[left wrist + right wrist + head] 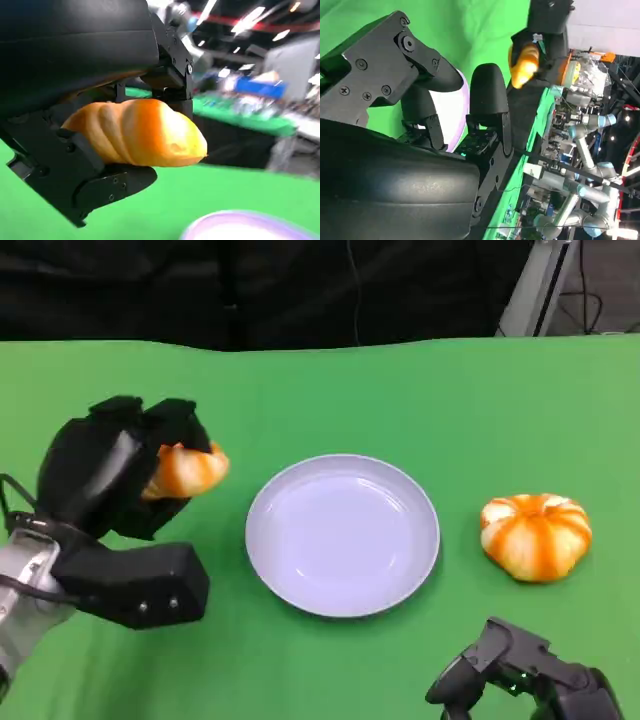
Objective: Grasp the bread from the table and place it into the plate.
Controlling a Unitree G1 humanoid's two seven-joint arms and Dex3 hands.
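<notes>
- Head view: the left hand [125, 465] has the bread [188, 469] wrapped up in its fingers and lifted off the green table [330, 390], sitting just left of the white plate [343, 535]. The bread's tip pokes out toward the plate but isn't over it yet. A second round striped bread [536, 535] lies on the table to the right of the plate, well apart from everything. The right hand [520, 675] hovers at the near edge, nothing in it as far as this view shows

- Left wrist view: pretty clear grip here, black fingers [107, 187] clamp the bread [140, 132] from above and below, with the rounded end sticking out free. The plate's rim [245, 227] peeks in at the lower edge, so it's close by

- Right wrist view: the right hand [455, 125] has its fingers nearly closed with nothing between them, hanging near the plate [457, 107]. Across the table the left hand [545, 40] shows with the bread [524, 64] in it

- Looks like the grasp is done and it's the carry step now. Next move probably calls for swinging the left hand rightward until the bread is over the plate's middle, lowering it, then letting the fingers go
</notes>
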